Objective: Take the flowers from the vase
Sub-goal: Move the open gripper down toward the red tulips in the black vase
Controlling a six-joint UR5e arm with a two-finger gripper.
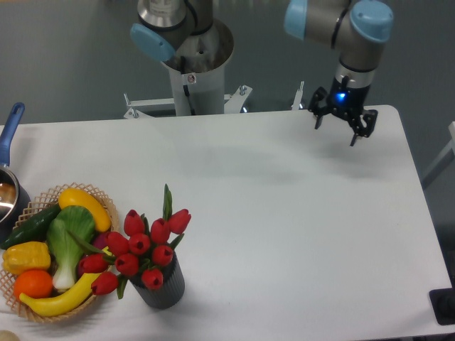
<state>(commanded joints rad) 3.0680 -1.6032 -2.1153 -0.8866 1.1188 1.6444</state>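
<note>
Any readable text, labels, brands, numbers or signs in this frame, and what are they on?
No text can be read.
Small red and white sticker on the robot's grey pedestal: too small and blurred to read.
Nothing printed shows on the vase, the basket or the gripper.

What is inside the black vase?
Red flowers stand in the vase, with green leaves poking up. Their stems go down inside, but the buds and the wall hide the bottom.

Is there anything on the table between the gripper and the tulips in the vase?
Nothing visible. The gripper hangs open over the far right of the table, and only bare tabletop lies between it and the flowers in the vase. The basket sits beyond them.
</note>
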